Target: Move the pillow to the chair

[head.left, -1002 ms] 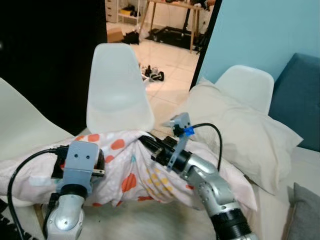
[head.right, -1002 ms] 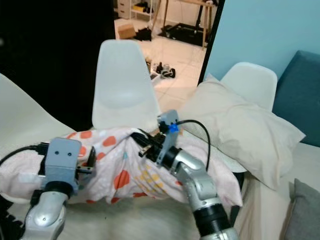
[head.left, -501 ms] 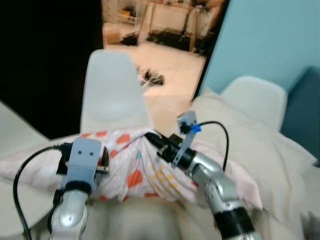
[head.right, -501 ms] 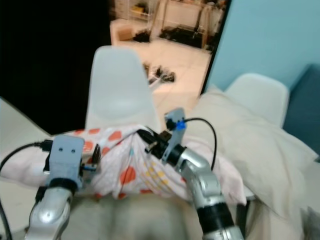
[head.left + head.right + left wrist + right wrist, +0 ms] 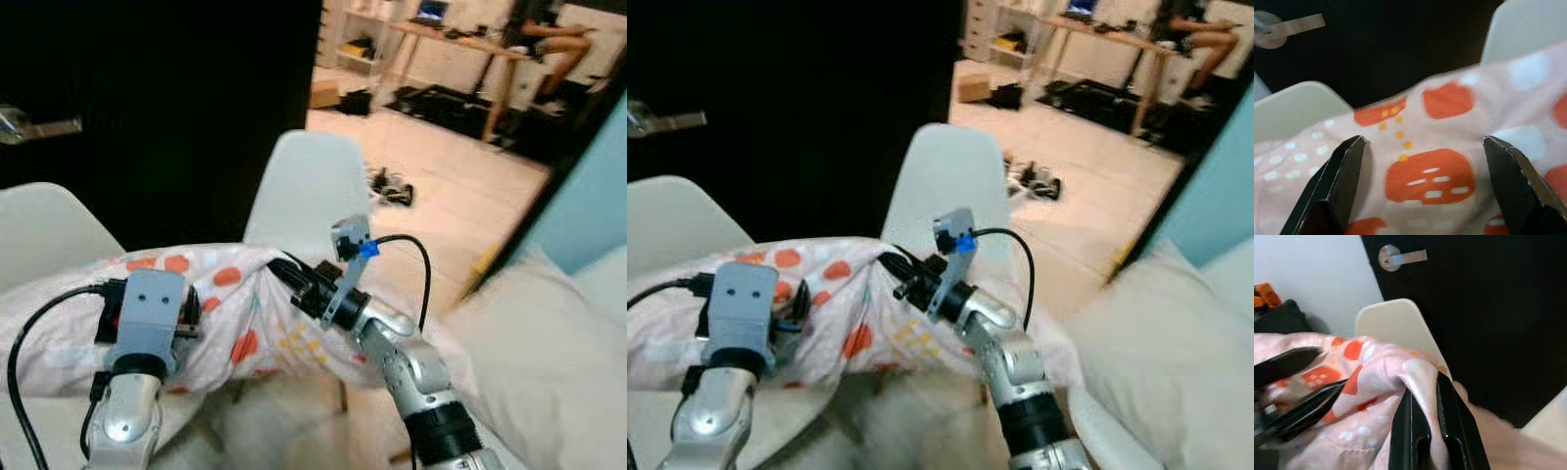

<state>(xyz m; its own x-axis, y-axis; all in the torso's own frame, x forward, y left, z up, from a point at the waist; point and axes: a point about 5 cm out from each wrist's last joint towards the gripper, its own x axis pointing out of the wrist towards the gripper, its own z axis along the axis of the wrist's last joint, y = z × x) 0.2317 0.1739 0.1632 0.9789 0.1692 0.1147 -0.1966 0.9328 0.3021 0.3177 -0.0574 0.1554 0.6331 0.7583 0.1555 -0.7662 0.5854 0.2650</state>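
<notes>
Dark door panels and a tiled floor lay behind two white chairs. Both grippers held the pillow (image 5: 230, 313) in the air, above the near chair (image 5: 44, 220) and in front of the back of the far chair (image 5: 309, 191). The right gripper (image 5: 286, 276) pinched a fold of the cover between nearly closed fingers (image 5: 1449, 416). The left gripper (image 5: 1427, 183) had its fingers spread, pressed into the fabric on both sides. The lift appeared done; lowering onto a seat and release remained.
</notes>
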